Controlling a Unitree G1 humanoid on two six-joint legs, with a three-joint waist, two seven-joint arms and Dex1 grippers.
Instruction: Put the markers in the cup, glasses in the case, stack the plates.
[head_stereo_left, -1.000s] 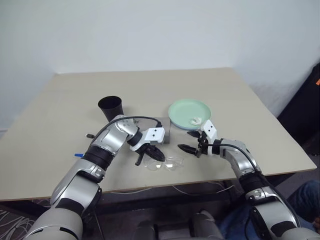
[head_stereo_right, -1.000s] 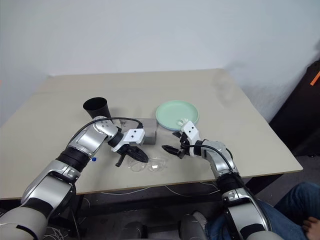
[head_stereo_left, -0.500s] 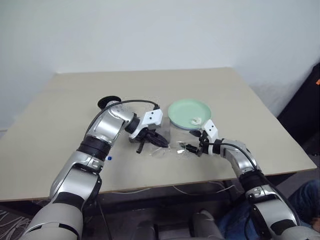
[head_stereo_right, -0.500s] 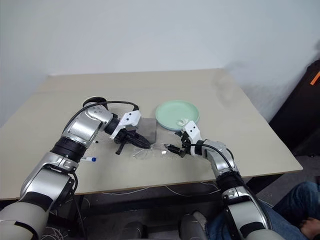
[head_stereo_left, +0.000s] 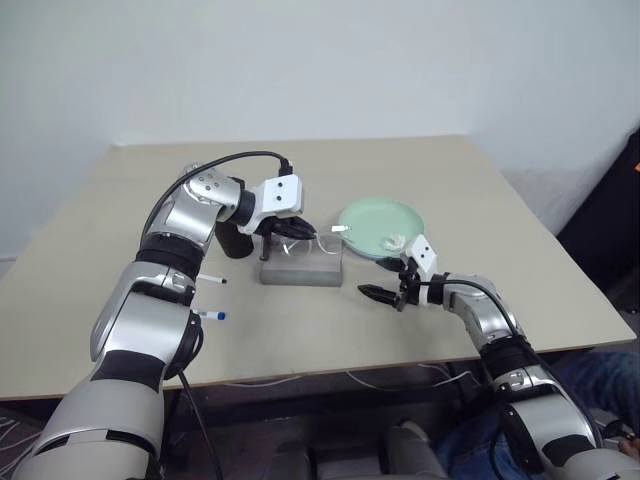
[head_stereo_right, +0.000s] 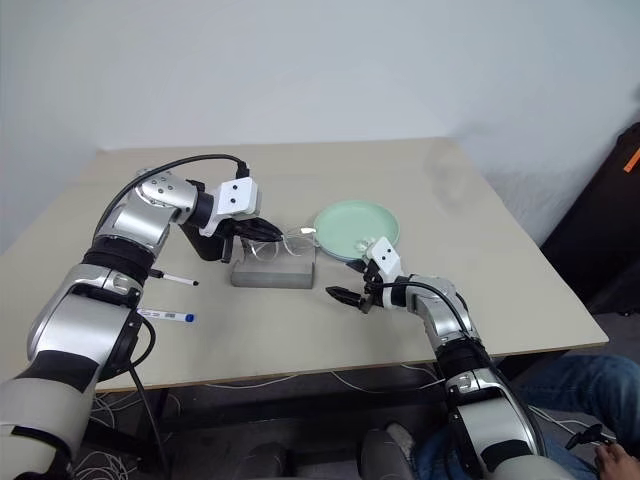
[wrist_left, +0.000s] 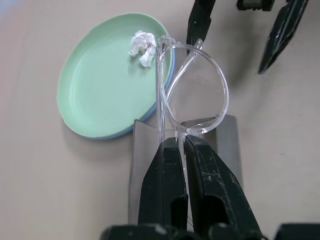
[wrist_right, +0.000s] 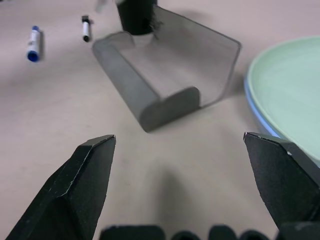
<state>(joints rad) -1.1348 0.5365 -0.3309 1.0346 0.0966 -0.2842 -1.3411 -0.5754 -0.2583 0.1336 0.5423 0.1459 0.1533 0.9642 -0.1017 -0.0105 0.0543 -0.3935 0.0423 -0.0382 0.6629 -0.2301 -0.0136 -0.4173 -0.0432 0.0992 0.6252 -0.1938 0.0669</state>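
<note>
Plain white walls back a beige worktop (head_stereo_left: 420, 170) on which all the items sit. Near its middle lies the grey case (head_stereo_left: 302, 268), open, its curved lid standing up. Above it the left end effector (head_stereo_left: 291, 229) is clenched on the clear-framed glasses (head_stereo_left: 322, 235), pinching them at the nose bridge so that one lens juts out in the air toward the plates. The mint green plate (head_stereo_left: 379, 226) sits stacked on the light blue plate (wrist_left: 142, 118), whose edge peeks out beneath; a small white crumpled scrap (head_stereo_left: 393, 241) rests on the green one. The black cup (head_stereo_left: 236, 241) stands just left of the case, partly hidden by the left arm. Two markers lie well to the left of the case: the black-capped marker (head_stereo_left: 211, 280) and, closer to the worktop's front edge, the blue-capped marker (head_stereo_left: 211, 315). The right end effector (head_stereo_left: 387, 294) hovers low over the worktop in front of the plates, fingers spread wide and grasping nothing.
</note>
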